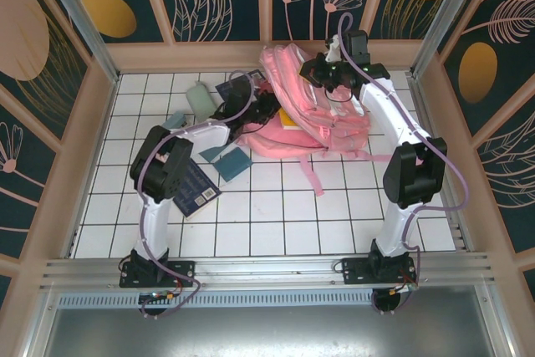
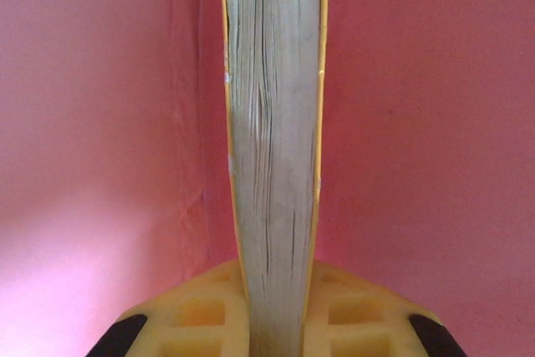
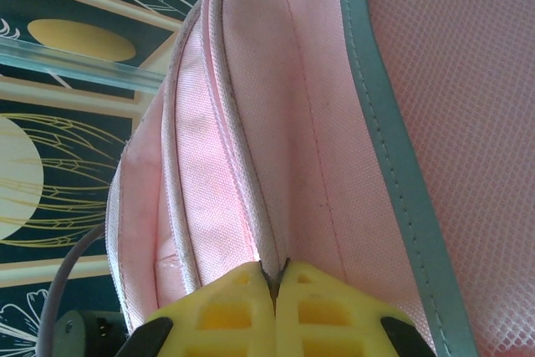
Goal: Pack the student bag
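The student bag [image 1: 322, 114] lies at the far middle of the table [image 1: 276, 215], a little to the right, with its mouth turned toward the left. The step in hand looks like loading a book. The left gripper [image 2: 276, 311] is closed narrowly across the covers of a yellow-covered book [image 2: 276, 123]. The book's page edge stands up between the fingers with pink fabric close on both sides, so it seems to be partly inside the opening. The right gripper [image 3: 274, 283], at the far side of the bag, is pinched fully together on a fold of pink fabric by a seam, near the pale grey strip [image 3: 393, 148], apparently holding the mouth up. Next, I judge, the left arm needs to push the yellow-covered book deeper to the right, straight along its own plane so it does not snag the lining. It can then let go, with the right pinch holding the fabric lifted. A navy book [image 1: 199, 188] and teal pieces [image 1: 231, 162] wait on the left tiles.
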`<control>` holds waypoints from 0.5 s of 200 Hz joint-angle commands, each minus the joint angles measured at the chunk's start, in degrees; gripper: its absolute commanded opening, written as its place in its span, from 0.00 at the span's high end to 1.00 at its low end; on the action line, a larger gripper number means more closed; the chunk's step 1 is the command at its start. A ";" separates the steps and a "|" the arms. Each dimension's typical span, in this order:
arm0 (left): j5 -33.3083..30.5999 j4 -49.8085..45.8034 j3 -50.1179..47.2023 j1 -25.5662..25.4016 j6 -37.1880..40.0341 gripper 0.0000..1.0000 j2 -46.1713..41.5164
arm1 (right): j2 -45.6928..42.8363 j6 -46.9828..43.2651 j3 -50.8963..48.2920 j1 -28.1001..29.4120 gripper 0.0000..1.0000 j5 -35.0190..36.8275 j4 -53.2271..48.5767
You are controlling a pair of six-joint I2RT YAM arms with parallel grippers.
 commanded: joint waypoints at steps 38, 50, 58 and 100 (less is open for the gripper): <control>-8.53 0.35 14.62 -5.35 -3.41 1.00 10.89 | -4.63 3.24 0.04 -0.45 1.00 -4.71 8.97; -9.77 -1.61 17.78 -6.46 -3.28 1.00 13.26 | -4.69 3.17 -0.02 -0.62 1.00 -4.85 8.92; -10.41 -3.48 20.28 -7.16 -2.70 1.00 14.79 | -4.74 3.18 -0.10 -0.79 1.00 -4.97 8.93; -9.85 -8.71 27.80 -8.93 -0.97 0.86 19.31 | -5.79 3.41 -2.69 -1.77 1.00 -4.98 9.97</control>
